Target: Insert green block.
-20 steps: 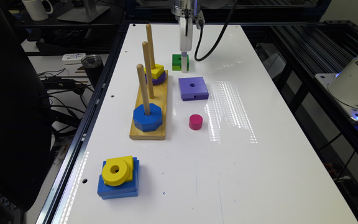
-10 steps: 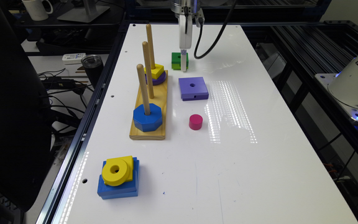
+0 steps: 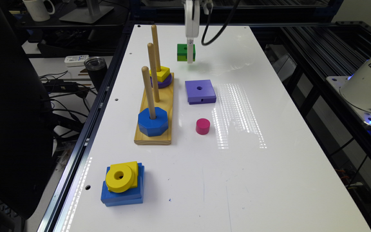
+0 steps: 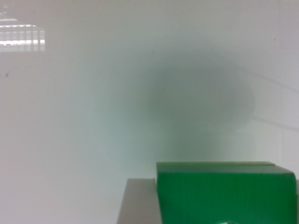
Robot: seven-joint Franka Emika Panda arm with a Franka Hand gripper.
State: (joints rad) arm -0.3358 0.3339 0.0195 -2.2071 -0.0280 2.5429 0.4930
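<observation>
Square two-tone green block hangs at the gripper.

green block blurred, cut off at frame edge, arm cropped above hand

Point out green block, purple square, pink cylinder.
green block (image 3: 182,50): exterior view, dark green top face beside the hole.
purple square (image 3: 204,92): exterior view, top face near the front edge.
pink cylinder (image 3: 203,122): exterior view, flat top.

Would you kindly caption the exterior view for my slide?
Robot arm lifts the small green wooden block above the white table, beside the wooden peg board.
</observation>
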